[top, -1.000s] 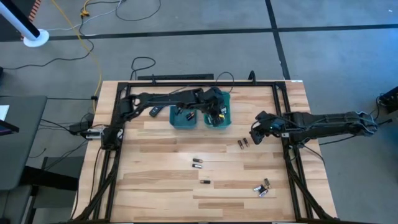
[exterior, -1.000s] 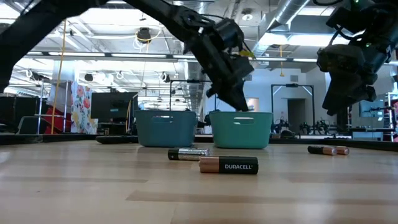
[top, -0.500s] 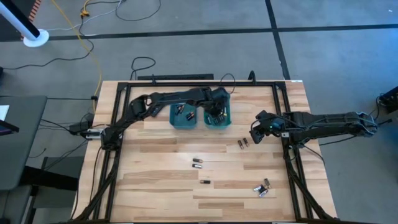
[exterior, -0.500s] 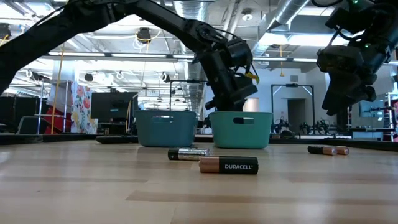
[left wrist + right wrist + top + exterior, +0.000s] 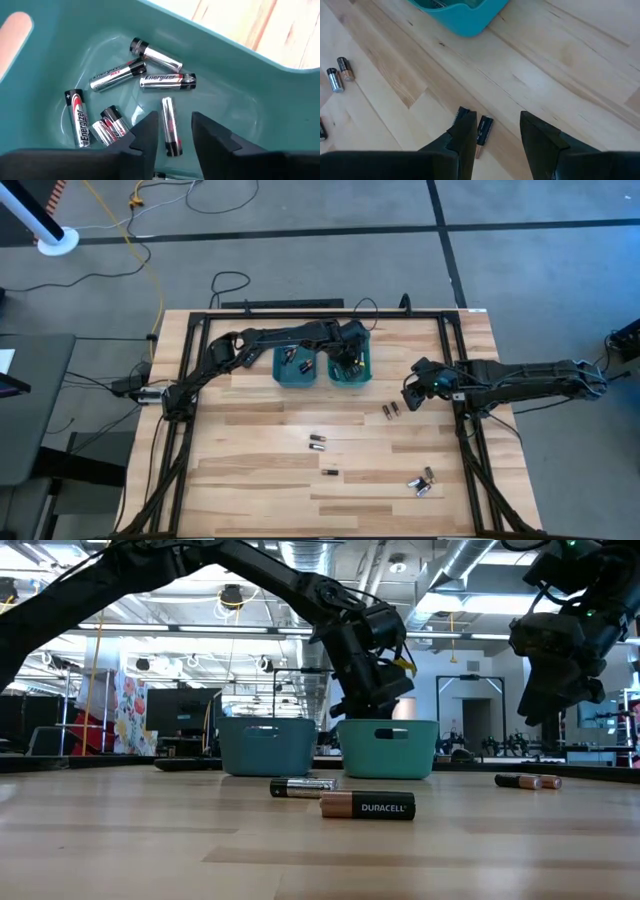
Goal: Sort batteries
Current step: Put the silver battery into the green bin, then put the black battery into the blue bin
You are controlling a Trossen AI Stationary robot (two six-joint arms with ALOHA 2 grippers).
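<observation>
Two teal bins (image 5: pixel 295 370) (image 5: pixel 362 372) stand at the table's far middle. My left gripper (image 5: pixel 175 135) reaches down into the right-hand bin (image 5: pixel 240 55), open. Several silvery batteries (image 5: pixel 162 80) lie on the bin floor, one (image 5: pixel 169 125) straight below the gap between the fingers and apart from them. My right gripper (image 5: pixel 497 135) hovers open over the table's right side, above a dark, copper-ended battery (image 5: pixel 482 131) lying on the wood. More batteries lie loose nearer the front (image 5: pixel 318 442) (image 5: pixel 422 482) (image 5: pixel 367 806).
A black frame (image 5: pixel 300 313) runs along the table's far edge and down both sides. The left bin holds a few batteries (image 5: pixel 292 360). Bare wood (image 5: pixel 250 470) lies between the bins and the near edge, broken only by the scattered batteries.
My left gripper has sunk toward the right-hand bin and tipped more steeply downward, its arm stretching out farther along the table's far side. My right arm has kept still.
</observation>
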